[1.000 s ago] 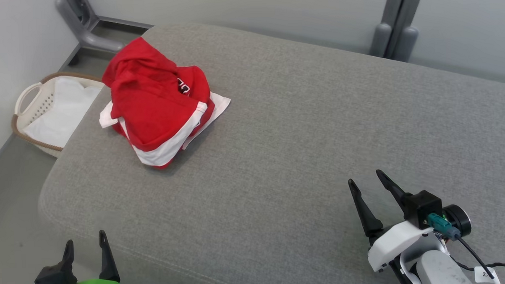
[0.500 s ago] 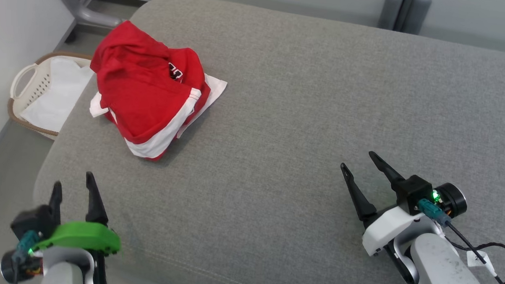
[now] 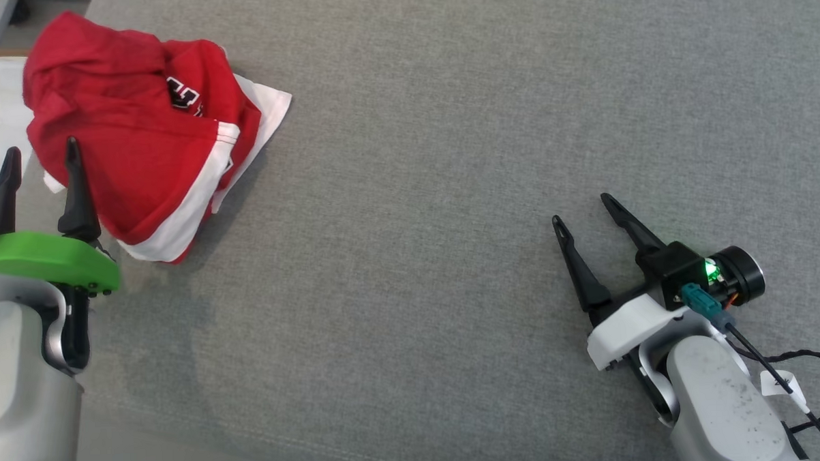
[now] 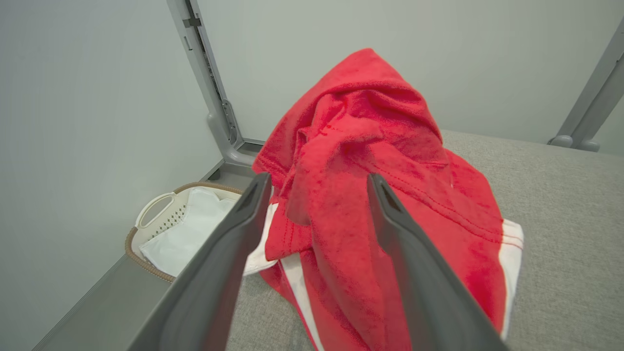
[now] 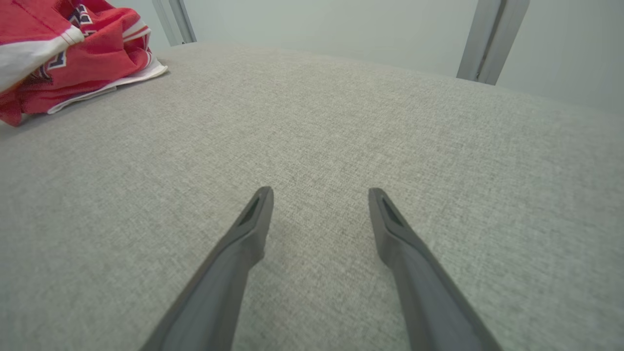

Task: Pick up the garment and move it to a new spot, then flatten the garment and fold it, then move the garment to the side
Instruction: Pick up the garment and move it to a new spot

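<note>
Lying crumpled on grey cushion, toward its far left corner: red garment, white trim, heaped, dark lettering partly showing.
Left gripper: at cushion's left edge, just beside garment, fingers spread wide, holding nothing; heap framed between them in wrist view.
Right gripper: over cushion's near right part, well apart from garment, fingers parted, empty.
Cream basket: on floor off cushion's left end, white cloth inside.
</note>
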Controlling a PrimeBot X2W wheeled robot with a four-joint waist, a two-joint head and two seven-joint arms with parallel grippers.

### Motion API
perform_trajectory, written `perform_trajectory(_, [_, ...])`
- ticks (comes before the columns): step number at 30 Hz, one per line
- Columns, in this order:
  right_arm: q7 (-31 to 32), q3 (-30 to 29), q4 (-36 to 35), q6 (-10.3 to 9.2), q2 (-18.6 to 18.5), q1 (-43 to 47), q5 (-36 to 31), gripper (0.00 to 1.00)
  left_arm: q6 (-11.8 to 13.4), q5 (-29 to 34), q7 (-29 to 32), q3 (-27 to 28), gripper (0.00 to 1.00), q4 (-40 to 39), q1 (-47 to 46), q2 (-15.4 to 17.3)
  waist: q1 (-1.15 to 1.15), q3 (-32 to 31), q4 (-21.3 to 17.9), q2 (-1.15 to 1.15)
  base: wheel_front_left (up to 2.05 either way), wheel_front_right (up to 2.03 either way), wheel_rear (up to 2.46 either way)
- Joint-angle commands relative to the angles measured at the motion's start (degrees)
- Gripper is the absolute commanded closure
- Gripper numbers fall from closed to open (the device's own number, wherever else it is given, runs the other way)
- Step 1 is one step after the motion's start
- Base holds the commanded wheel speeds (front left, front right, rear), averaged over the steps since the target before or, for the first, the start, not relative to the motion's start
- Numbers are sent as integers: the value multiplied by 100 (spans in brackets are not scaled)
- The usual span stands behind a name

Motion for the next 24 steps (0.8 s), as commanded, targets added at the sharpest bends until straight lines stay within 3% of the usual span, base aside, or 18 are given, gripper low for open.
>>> perform_trajectory(1, [-12, -11, -13, -4, -32, -97, -48, 0, -12, -106, -5, -143, 0, 83, -166, 115, 0, 345, -284, 0, 0, 0, 0])
perform_trajectory(10, [-2, 53, 63, -7, -66, -203, -15, 0, -13, -676, -6, -937, 0, 1163, -873, 534, 0, 545, -540, 0, 0, 0, 0])
perform_trajectory(12, [-1, 68, 80, -7, -70, -218, 27, 0, -13, -807, -6, -1071, 100, 1295, -966, 570, 0, 527, -602, 0, 0, 0, 0])
perform_trajectory(17, [-1, 80, 27, -7, -58, -146, 122, 0, -13, -623, -6, -903, 100, 1153, -1100, 747, 0, 371, -709, 0, 0, 0, 0])
perform_trajectory(24, [-7, 30, -37, -6, -34, 21, 335, 0, 64, 562, -6, -24, 100, -203, -811, 633, 0, -68, -866, 0, 0, 0, 0])
